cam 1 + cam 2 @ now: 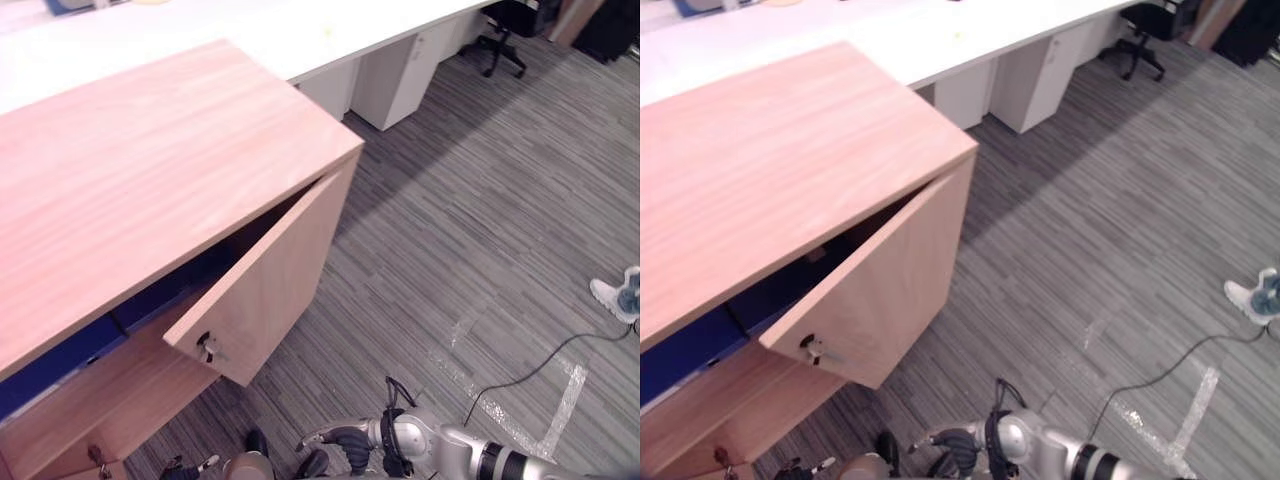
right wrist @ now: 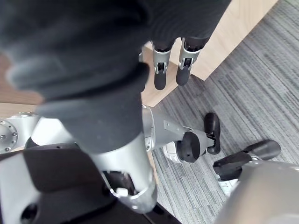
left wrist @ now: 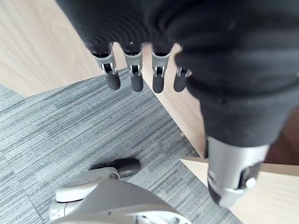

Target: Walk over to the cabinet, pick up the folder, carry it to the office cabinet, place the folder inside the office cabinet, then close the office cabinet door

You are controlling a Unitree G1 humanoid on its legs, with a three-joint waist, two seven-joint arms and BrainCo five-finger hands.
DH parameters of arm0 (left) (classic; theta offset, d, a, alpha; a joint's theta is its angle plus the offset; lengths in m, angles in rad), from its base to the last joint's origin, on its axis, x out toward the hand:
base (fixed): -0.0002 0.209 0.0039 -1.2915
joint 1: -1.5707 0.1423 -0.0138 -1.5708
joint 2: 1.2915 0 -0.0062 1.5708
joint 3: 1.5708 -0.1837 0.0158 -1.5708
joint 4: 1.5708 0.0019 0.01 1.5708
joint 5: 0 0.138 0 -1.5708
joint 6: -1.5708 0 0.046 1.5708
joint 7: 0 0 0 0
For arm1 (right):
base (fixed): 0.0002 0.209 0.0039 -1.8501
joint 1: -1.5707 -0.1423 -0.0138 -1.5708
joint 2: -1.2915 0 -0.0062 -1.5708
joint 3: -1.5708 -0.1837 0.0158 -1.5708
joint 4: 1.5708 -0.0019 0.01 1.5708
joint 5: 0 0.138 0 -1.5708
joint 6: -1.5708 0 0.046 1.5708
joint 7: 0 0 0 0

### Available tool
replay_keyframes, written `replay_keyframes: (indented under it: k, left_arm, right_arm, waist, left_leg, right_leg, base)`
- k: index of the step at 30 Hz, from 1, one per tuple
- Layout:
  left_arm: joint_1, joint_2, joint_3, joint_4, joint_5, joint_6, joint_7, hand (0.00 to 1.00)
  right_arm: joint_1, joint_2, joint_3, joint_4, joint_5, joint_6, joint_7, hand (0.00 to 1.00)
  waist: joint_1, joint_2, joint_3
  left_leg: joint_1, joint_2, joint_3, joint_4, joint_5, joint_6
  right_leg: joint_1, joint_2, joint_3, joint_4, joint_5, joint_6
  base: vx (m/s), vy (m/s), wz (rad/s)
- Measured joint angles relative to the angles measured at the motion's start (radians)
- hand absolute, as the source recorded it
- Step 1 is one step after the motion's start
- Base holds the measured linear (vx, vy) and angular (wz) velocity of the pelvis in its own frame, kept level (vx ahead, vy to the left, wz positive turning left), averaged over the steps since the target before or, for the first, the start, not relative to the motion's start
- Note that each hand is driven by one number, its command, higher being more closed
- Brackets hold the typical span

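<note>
Wooden office cabinet [image 1: 150, 180] standing with door [image 1: 270, 290] hanging half open, key [image 1: 207, 348] sticking out at free edge, closing push not yet done. Blue strip inside, probably folder [image 1: 60, 365], lying just under top, long axis running along cabinet front. Left hand [image 3: 133, 77] and right hand [image 2: 161, 74] hanging empty beside door, fingers loosely straight, folder likely delivered.

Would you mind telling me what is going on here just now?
The robot stands at a wooden cabinet whose door is partly open, with a key in its lock. A dark blue strip shows inside under the top; I cannot tell whether it is the folder. The left hand and the right hand hang low over the carpet with relaxed fingers and hold nothing. The door is not yet closed.
</note>
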Motion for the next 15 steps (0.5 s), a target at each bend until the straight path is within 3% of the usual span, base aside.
replay_keyframes:
  k: [6, 13, 15]
  left_arm:
    - [0.005, 0.005, 0.003, -0.002, -0.002, -0.003, 0.006, 0.0]
    - [0.009, -0.017, 0.041, -0.003, -0.009, -0.003, 0.026, 0.0]
    - [0.007, -0.031, 0.04, -0.005, -0.023, -0.003, 0.03, 0.0]
  right_arm:
    - [-0.038, 0.126, 0.04, 0.111, -0.062, -0.002, -0.015, 0.0]
    - [-0.061, 0.288, 0.037, 0.298, -0.139, 0.007, -0.081, 0.0]
    - [-0.055, 0.337, -0.009, 0.404, -0.161, 0.02, -0.104, 0.0]
  waist:
    - [0.028, -0.021, -0.01]
    - [0.076, -0.024, -0.006]
    - [0.07, -0.015, 0.0]
  left_leg:
    - [-0.007, -0.026, -0.085, 0.0, 0.009, 0.022]
    - [-0.024, -0.041, -0.165, 0.001, 0.026, 0.042]
    - [-0.032, -0.051, -0.222, 0.01, 0.03, 0.047]
  right_leg:
    - [0.015, -0.026, -0.005, 0.013, 0.01, 0.015]
    - [0.022, -0.039, -0.041, 0.03, 0.012, 0.019]
    - [0.018, -0.064, -0.047, 0.087, 0.001, 0.055]
  base:
    - [0.01, 0.111, 0.37]
    - [-0.04, 0.047, 0.35]
    - [-0.04, 0.099, 0.64]
